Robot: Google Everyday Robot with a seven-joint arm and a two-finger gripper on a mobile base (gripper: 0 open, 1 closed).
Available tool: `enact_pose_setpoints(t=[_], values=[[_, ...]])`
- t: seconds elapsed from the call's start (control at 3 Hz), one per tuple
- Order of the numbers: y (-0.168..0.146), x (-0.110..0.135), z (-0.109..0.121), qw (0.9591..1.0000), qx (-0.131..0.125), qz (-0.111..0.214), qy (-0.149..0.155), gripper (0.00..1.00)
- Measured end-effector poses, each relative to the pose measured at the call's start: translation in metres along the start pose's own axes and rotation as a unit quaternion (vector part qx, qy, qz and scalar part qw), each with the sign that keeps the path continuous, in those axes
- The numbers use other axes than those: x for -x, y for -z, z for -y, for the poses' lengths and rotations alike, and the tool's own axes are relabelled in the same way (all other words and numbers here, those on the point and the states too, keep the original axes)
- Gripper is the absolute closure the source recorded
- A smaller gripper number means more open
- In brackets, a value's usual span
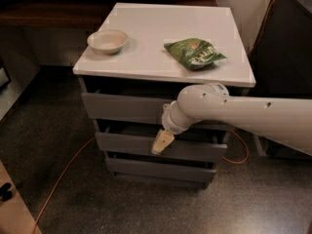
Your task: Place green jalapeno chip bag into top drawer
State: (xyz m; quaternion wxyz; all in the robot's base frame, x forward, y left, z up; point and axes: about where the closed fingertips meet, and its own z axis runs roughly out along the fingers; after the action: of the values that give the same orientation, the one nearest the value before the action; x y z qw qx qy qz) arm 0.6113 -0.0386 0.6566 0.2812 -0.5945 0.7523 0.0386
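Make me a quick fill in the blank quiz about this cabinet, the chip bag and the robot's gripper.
1. The green jalapeno chip bag lies on the ____ top of the cabinet.
2. Left of the bag on that top stands a beige ____.
3. The gripper hangs in front of the cabinet, ____ the level of the bag.
4. The top drawer has a ____ front.
Missing words: white; bowl; below; grey.
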Motion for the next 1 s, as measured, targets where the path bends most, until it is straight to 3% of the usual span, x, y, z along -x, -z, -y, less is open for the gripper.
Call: enact_pose_setpoints(t=[0.67, 1.0], values=[[0.029, 0.017, -0.002, 0.9998, -0.007, 0.015, -0.007, 0.00], [0.035, 0.022, 0.012, 0.9996, -0.019, 0.019, -0.002, 0.00]])
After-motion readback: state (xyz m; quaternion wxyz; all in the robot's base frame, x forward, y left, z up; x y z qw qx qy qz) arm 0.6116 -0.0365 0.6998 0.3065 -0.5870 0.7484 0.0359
